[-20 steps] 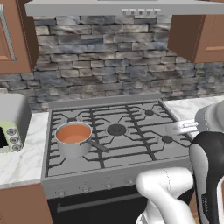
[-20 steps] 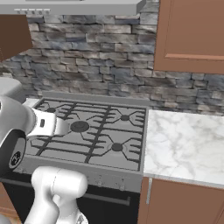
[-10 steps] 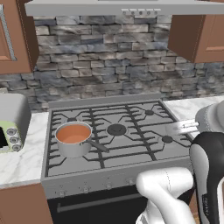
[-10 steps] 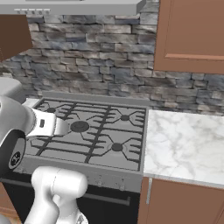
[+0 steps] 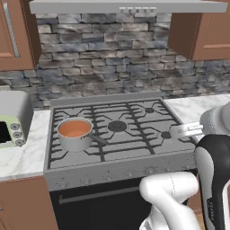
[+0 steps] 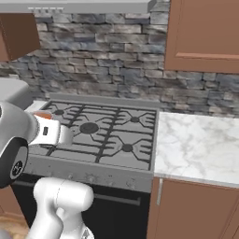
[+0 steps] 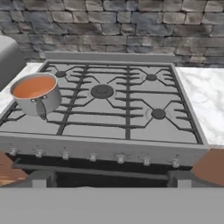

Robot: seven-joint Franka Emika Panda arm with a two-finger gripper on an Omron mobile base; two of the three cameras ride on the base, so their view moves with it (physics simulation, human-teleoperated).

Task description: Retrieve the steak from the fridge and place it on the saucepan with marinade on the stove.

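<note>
The saucepan (image 5: 74, 134) stands on the front left burner of the stove (image 5: 134, 134), its dark handle pointing right and forward. Smooth orange-red marinade (image 5: 74, 129) fills it. In the hand view the saucepan (image 7: 35, 94) sits at the left of the stove (image 7: 127, 131), with the marinade (image 7: 33, 86) in full sight. My gripper (image 7: 111, 178) hangs in front of the stove's knob panel, open, its fingertips (image 7: 43, 178) far apart with nothing between them. My hand (image 5: 188, 130) hovers at the stove's front, near the middle. The steak and the fridge are out of view.
A pale-green toaster oven (image 5: 11, 119) stands on the marble counter left of the stove. A bare marble counter (image 6: 200, 144) runs to the right. A stone backsplash (image 7: 113, 30), a range hood (image 5: 126, 6) and brown wall cabinets (image 6: 205, 32) rise behind and above.
</note>
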